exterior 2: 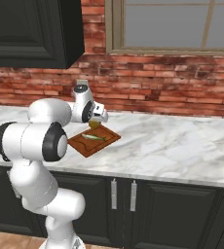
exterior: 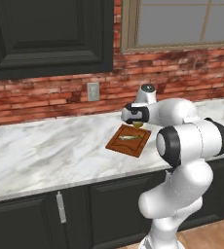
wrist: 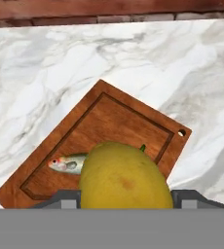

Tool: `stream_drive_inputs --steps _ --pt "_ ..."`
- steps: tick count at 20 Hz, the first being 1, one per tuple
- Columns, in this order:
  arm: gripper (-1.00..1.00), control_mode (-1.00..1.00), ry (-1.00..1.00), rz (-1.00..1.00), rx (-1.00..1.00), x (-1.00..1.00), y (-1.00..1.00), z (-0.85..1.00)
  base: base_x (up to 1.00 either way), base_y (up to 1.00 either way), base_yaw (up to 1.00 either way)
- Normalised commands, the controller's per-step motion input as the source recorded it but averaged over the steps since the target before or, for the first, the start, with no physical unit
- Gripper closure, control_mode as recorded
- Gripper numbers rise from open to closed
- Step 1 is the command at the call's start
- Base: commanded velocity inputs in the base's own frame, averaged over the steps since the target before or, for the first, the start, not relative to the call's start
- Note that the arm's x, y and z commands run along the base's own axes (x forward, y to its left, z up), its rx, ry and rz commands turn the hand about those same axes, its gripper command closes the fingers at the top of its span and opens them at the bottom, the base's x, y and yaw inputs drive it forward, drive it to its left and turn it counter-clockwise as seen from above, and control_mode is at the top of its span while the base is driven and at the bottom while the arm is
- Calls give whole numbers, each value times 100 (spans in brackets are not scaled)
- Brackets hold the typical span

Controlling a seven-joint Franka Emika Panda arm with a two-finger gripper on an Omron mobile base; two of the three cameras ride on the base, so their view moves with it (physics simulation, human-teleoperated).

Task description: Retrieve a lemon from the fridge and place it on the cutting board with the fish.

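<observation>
My gripper [exterior: 138, 124] hangs just above the far end of the reddish-brown cutting board [exterior: 135, 147], shut on the yellow lemon [exterior: 139, 125]. In the hand view the lemon [wrist: 124, 176] bulges large between the fingers, over the board [wrist: 109, 121]. The small pale fish [wrist: 65, 164] lies on the board, its middle hidden behind the lemon in the hand view. From the right, the lemon [exterior 2: 94, 124] sits under the gripper [exterior 2: 95, 123], above the fish [exterior 2: 93, 137] and the board [exterior 2: 90, 146]. The fridge is out of view.
The board lies askew on a white marble counter [exterior: 46, 146] backed by a brick wall with an outlet [exterior: 93, 91]. A dark upper cabinet [exterior: 46, 34] hangs at the left and a window [exterior 2: 172, 24] sits above. Dark lower cabinets [exterior 2: 133, 204] run under the counter.
</observation>
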Motion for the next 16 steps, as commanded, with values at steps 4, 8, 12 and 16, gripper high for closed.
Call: stream_drive_inputs --steps 4,8,12,16 --pt "100 -100 12 -5 0 43 0 -22 0 0 0" --pt "100 -100 14 -9 0 29 0 -24 0 0 0" --pt "100 -100 4 -8 0 20 0 -27 0 0 0" --pt "100 -100 0 -3 1 12 0 -24 0 0 0"
